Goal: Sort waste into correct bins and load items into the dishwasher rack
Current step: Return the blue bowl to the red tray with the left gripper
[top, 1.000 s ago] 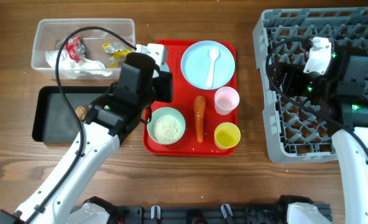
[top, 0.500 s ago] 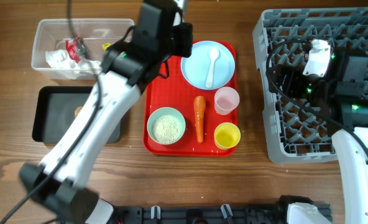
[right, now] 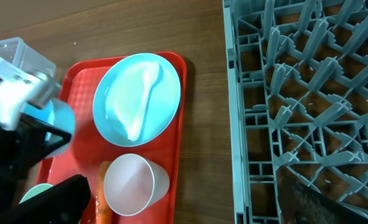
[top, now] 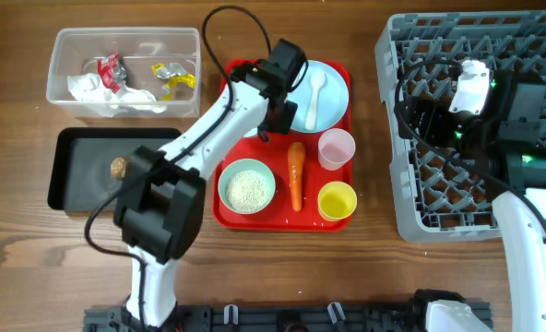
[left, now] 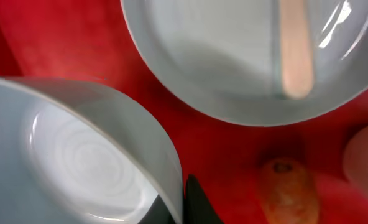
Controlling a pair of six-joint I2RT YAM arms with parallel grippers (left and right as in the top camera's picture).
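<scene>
My left gripper point(top: 275, 109) is shut on the rim of an empty light blue bowl point(left: 78, 155) and holds it low over the red serving tray point(top: 255, 217), beside the light blue plate point(top: 326, 106). The white spoon point(top: 316, 90) lies on the plate. The bowl also shows in the right wrist view point(right: 55, 121). The orange carrot point(top: 296, 175), pink cup point(top: 336, 148), yellow cup point(top: 337, 200) and a light green bowl of rice point(top: 247, 187) sit on the tray. My right gripper point(top: 430, 115) is open and empty over the grey dishwasher rack point(top: 476, 212).
The clear tub point(top: 65, 41) at the back left holds the crumpled napkin point(top: 102, 92), a red wrapper point(top: 110, 69) and a yellow wrapper point(top: 173, 76). The black tray point(top: 70, 198) below it holds the brown lump point(top: 119, 167). Bare wood lies between tray and rack.
My left arm has swung from the tray's left edge up and over to the right, and now sits low beside the plate with the bowl. The right arm has not moved.
</scene>
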